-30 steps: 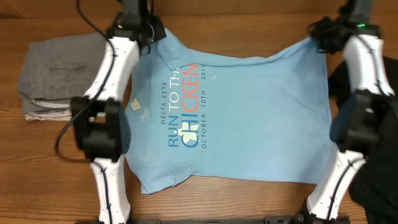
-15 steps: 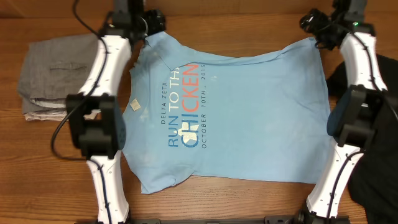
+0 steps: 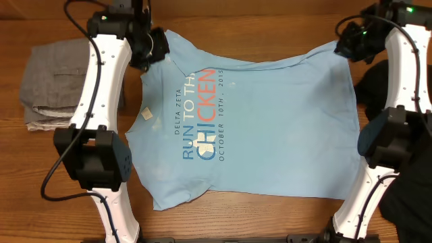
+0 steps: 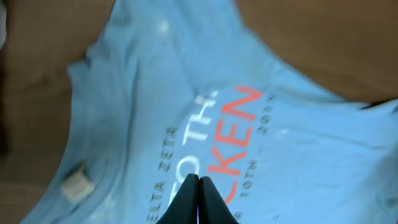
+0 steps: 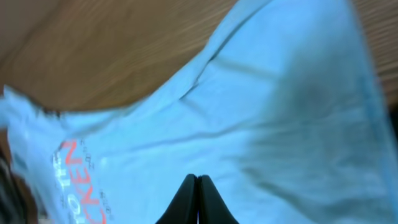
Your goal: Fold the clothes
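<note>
A light blue T-shirt (image 3: 270,128) with white and red-orange lettering lies spread flat on the wooden table, with its neck to the left. My left gripper (image 3: 145,48) hovers over the shirt's far left corner. In the left wrist view its jaws (image 4: 199,178) are pressed together with nothing between them, above the lettering on the shirt (image 4: 155,81). My right gripper (image 3: 351,46) is over the far right corner. Its jaws (image 5: 196,178) are also shut and empty above the blue cloth (image 5: 267,112). A black garment (image 3: 412,196) lies bunched at the right edge, partly behind the right arm.
Folded grey trousers (image 3: 57,71) sit on a beige garment (image 3: 40,123) at the far left. A small white tag (image 3: 145,113) shows inside the shirt's neck. Bare wooden table (image 3: 256,216) shows in front of the shirt.
Both grippers have shifted a little toward the near side over the shirt's far corners, and both arms have changed pose. The shirt lies much as before.
</note>
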Motion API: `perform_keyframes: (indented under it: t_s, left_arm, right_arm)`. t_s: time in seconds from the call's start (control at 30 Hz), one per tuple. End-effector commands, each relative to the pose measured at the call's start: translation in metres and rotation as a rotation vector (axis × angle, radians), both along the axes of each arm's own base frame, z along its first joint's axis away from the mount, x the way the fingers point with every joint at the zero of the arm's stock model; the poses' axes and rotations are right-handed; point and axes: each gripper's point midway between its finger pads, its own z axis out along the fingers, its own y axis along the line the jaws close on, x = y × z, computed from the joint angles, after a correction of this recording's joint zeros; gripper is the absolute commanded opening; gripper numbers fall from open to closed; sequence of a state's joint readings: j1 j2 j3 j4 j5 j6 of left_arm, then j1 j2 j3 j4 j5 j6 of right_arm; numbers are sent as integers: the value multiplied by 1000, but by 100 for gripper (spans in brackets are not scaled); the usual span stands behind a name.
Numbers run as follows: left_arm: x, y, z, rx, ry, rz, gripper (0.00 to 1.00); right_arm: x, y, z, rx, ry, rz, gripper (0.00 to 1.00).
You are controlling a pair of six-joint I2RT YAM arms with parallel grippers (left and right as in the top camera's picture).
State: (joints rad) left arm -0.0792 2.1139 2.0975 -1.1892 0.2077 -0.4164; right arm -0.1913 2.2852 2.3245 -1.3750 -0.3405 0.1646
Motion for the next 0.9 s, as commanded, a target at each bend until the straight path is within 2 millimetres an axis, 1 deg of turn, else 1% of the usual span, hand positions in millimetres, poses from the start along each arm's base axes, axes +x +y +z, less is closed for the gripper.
perform_keyframes:
  t_s: [0.0,0.07,0.2,0.3,0.43,0.57,0.63,0.73,0.8,0.87]
  left_arm:
    - [-12,5,-24,31,90,25,4]
    - [-18,6,-33,34,124,25,4]
    - [-31,8,-52,34,190,46,4]
    - [-42,9,-66,34,241,64,4]
    - [-53,11,-81,39,290,69,4]
    - [-63,16,-90,36,333,80,4]
    - [-69,14,-92,8,361,81,4]
    - [-74,19,-93,26,379,76,4]
    - [-72,24,-94,55,369,78,4]
    - [-70,28,-96,78,356,83,5]
  right_arm:
    - [1,45,2,12,-34,172,4]
    - [-1,67,-3,10,-31,231,4]
    - [-5,124,-11,-1,-40,392,4]
    - [-5,169,-16,-29,-77,511,4]
    - [3,216,-21,-128,-160,607,4]
    - [1,261,-30,-222,-230,748,4]
    - [-5,274,-38,-288,-226,788,4]
    - [-9,277,-41,-366,-217,795,4]
    - [-11,280,-41,-352,-209,786,13]
    - [-14,284,-42,-324,-205,787,12]
